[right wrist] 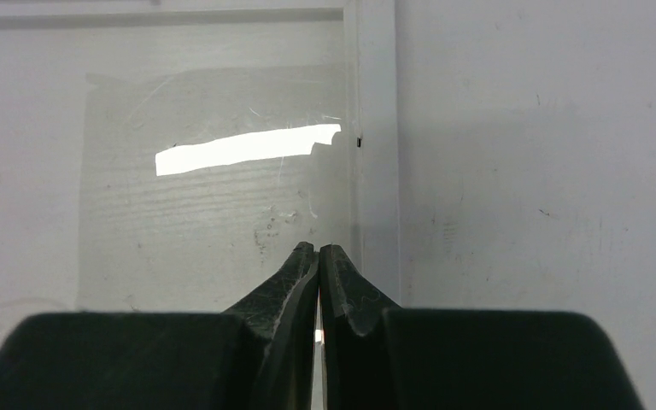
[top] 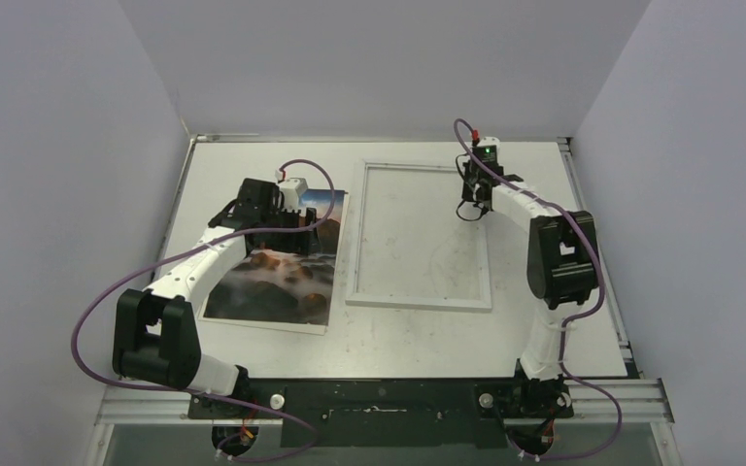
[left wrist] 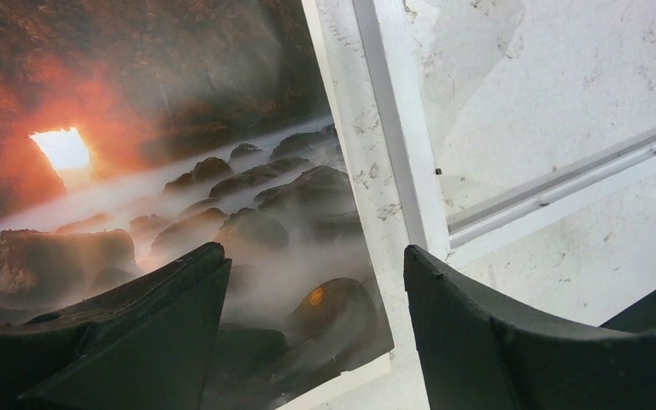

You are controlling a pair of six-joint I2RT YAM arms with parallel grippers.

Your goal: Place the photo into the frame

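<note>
The photo (top: pixel 277 272), dark rocks in mist with an orange glow, lies flat on the left of the table. Beside it on the right lies the white frame (top: pixel 418 303), with bare table showing through it. My left gripper (top: pixel 296 199) hovers over the photo's right side, towards its near corner. In the left wrist view it (left wrist: pixel 316 265) stands open, straddling the photo's (left wrist: pixel 179 171) edge next to the frame's rail (left wrist: pixel 397 145). My right gripper (top: pixel 474 189) is over the frame's far right side. It (right wrist: pixel 319 249) is shut with nothing seen between its fingertips, just inside the frame's rail (right wrist: pixel 376 128).
The white table (top: pixel 544 330) is walled in by grey panels on three sides. Purple cables (top: pixel 107 291) loop off both arms. A metal rail (top: pixel 379 398) with the arm bases runs along the near edge.
</note>
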